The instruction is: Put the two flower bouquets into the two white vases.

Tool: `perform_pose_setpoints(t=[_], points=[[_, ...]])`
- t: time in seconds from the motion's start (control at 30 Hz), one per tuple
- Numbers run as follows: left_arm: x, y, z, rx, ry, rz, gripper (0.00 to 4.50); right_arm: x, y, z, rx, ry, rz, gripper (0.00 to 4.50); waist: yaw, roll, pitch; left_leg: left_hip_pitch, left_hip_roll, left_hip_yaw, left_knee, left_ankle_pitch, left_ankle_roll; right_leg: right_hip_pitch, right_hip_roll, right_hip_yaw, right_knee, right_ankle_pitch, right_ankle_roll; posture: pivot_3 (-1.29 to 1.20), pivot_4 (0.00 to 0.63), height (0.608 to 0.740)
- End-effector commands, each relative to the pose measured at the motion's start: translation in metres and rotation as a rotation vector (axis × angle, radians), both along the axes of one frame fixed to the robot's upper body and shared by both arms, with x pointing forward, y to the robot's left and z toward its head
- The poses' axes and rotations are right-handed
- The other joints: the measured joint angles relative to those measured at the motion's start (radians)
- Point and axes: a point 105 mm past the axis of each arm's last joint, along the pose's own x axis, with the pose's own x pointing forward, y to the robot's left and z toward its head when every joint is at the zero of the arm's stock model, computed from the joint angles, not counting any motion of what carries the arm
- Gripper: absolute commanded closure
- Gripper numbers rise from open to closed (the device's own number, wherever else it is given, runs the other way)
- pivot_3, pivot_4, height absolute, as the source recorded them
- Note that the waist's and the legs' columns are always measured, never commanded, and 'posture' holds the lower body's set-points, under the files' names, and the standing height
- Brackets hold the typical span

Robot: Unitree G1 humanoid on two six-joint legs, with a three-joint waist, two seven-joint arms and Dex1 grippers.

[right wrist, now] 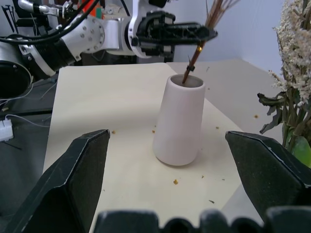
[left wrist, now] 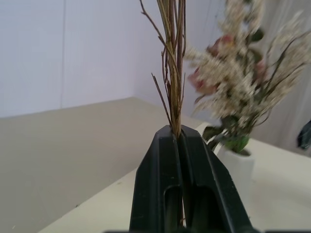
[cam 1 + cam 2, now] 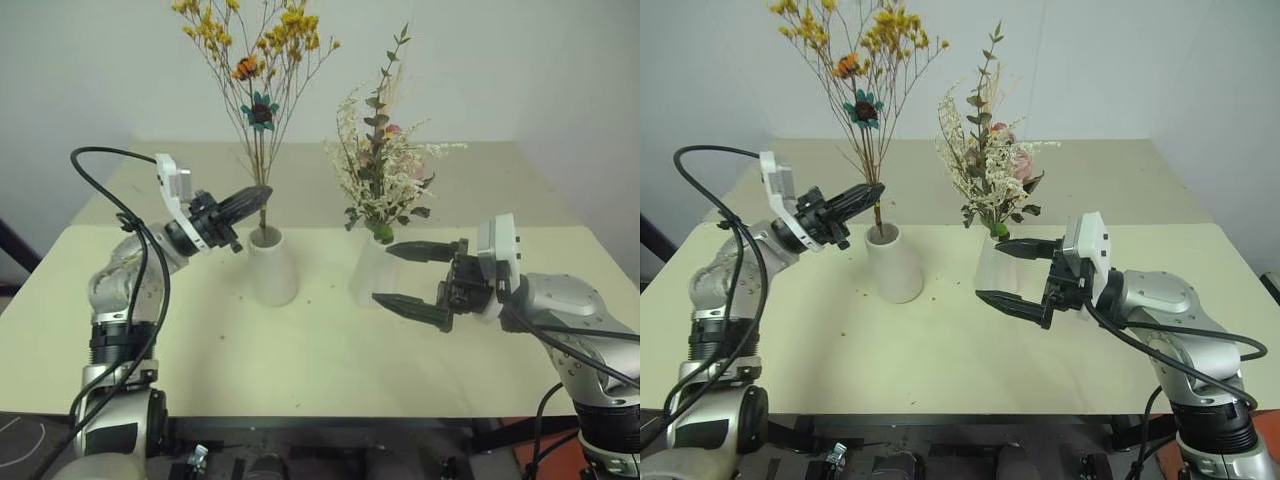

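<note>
Yellow bouquet [image 3: 262, 90]: upright, thin brown stems dropping into the mouth of the left vase, yellow-orange blooms fanned high above.
Left vase [image 3: 272, 265]: white cone, standing on the table, left of centre.
Left gripper [image 3: 258, 195]: fingers pressed together, clamped on the yellow bouquet's stems just above the vase mouth; stems rising straight out between the fingertips in the left wrist view.
Left arm: reaching in from the left, forearm angled up and inward, gripper tipped slightly upward toward the stems, black cable looping over the wrist.
White bouquet [image 3: 380, 170]: fuller bunch, white sprays, green leaves, a pink rose tucked in, seated in the right vase.
Right vase [image 3: 992, 262]: white, just right of the left vase, lower part behind the right gripper in the head views.
Right gripper [image 3: 415, 280]: fingers spread wide, one above the other, nothing between them, tips close by the right vase; touching or not, cannot tell.
Right arm: coming in from the right, forearm level, gripper pointing left across the table.
Table [image 3: 320, 360]: pale cream top, small specks of dried petal scattered near the vases.
</note>
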Motion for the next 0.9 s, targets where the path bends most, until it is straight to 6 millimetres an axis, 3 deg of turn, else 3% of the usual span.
perform_pose_setpoints(t=[0.03, 0.57, 0.67, 0.9], points=[[0.001, 0.002, 0.006, 0.004, -0.053, 0.031, 4.47, -0.008, 0.001, 0.012, 0.018, -0.051, 0.014, 0.0, -0.001, 0.0, 0.0, 0.0, 0.0, 0.0, 0.0, 0.0, 0.0, 0.0, 0.0, 0.0, 0.0, 0.0, 0.0, 0.0, 0.15, 0.74], [-0.01, 0.0, -0.019, 0.034, -0.009, 0.026, 4.47, -0.008, 0.002, 0.01, 0.024, -0.04, 0.011, 0.0, 0.0, 0.0, 0.0, 0.0, 0.0, 0.0, 0.0, 0.0, 0.0, 0.0, 0.0, 0.0, 0.0, 0.0, 0.0, 0.0, 0.15, 0.74], [-0.013, 0.001, -0.021, 0.049, 0.012, 0.012, 3.8, -0.007, 0.002, 0.01, 0.023, -0.039, 0.013, 0.0, -0.001, 0.0, 0.0, 0.0, 0.0, 0.0, 0.0, 0.0, 0.0, 0.0, 0.0, 0.0, 0.0, 0.0, 0.0, 0.0, 0.15, 0.74], [-0.03, 0.004, -0.017, 0.074, -0.003, -0.008, 1.58, -0.006, 0.003, 0.01, 0.021, -0.037, 0.018, 0.0, -0.002, 0.0, 0.0, 0.001, 0.0, 0.0, 0.0, 0.0, 0.0, 0.0, 0.0, 0.0, 0.0, 0.0, 0.0, 0.0, 0.15, 0.74]])
